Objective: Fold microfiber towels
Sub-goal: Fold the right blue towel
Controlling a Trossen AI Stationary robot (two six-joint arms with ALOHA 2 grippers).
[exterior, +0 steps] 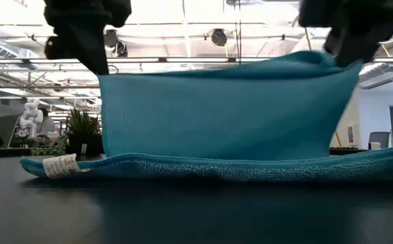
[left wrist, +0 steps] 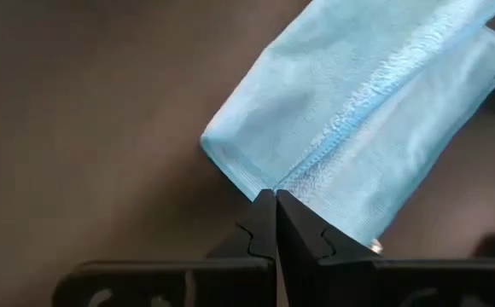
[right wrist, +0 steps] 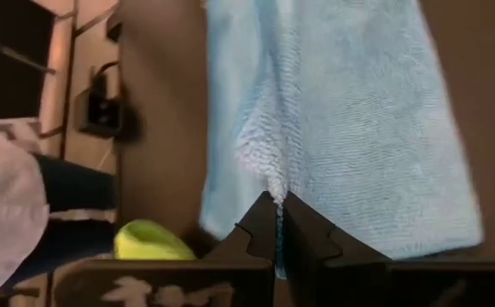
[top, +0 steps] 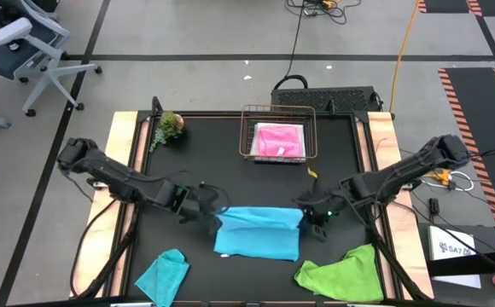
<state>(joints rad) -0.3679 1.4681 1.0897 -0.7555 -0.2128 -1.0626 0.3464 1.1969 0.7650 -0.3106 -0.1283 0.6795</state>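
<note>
The sky blue towel (top: 259,232) lies mid-table, its far half raised and its near half flat on the black mat. My left gripper (top: 214,217) is shut on its far left corner. My right gripper (top: 305,218) is shut on its far right corner. A teal towel (top: 163,275) lies crumpled at the near left and a lime green towel (top: 343,275) at the near right. A hot pink towel (top: 280,140) lies folded in a wire basket (top: 247,132) at the far middle. The white towel is under the pink towel. My left gripper pinches the towel's far left corner (left wrist: 263,189) at its hemmed edge between its two fingers. The raised half hangs below the fingers as an upright sheet (exterior: 217,112). My right gripper pinches the towel's far right corner (right wrist: 273,189) between its two fingers. The top edge (exterior: 251,68) runs nearly taut between the two grippers; the near half (exterior: 203,168) lies on the mat.
A small green plant (top: 167,128) stands at the far left of the mat. Wooden rails (top: 121,145) run along both sides of the table. A person's sleeve and leg (right wrist: 26,213) show beyond the table in the right wrist view.
</note>
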